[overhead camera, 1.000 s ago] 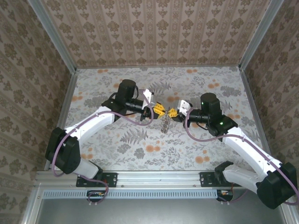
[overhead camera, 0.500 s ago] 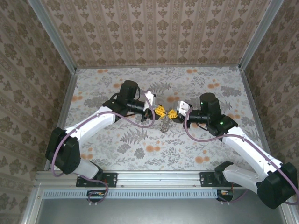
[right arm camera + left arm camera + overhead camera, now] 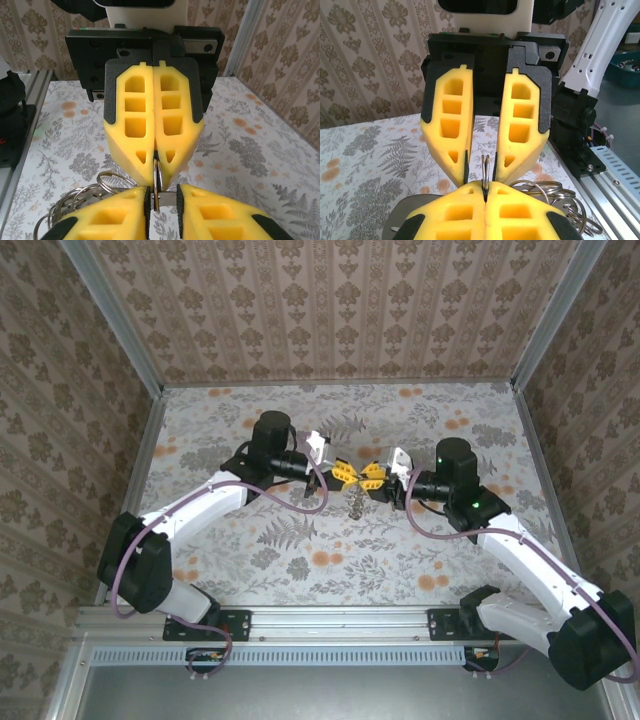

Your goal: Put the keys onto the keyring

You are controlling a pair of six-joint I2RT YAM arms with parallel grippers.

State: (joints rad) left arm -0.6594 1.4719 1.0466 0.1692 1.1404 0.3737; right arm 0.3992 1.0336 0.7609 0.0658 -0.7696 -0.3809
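The left tool [image 3: 485, 189] is pressed together, pinching the keyring [image 3: 486, 165] edge-on, so the thin loop stands upright at its tips. Facing it tip to tip, the right tool [image 3: 162, 194] is slightly spread and straddles the same loop, equally near. More looped wire [image 3: 97, 192] hangs below the keyring, over the floral surface [image 3: 300, 540]. The keys I cannot pick out. Patterned walls [image 3: 330, 310] enclose everything.
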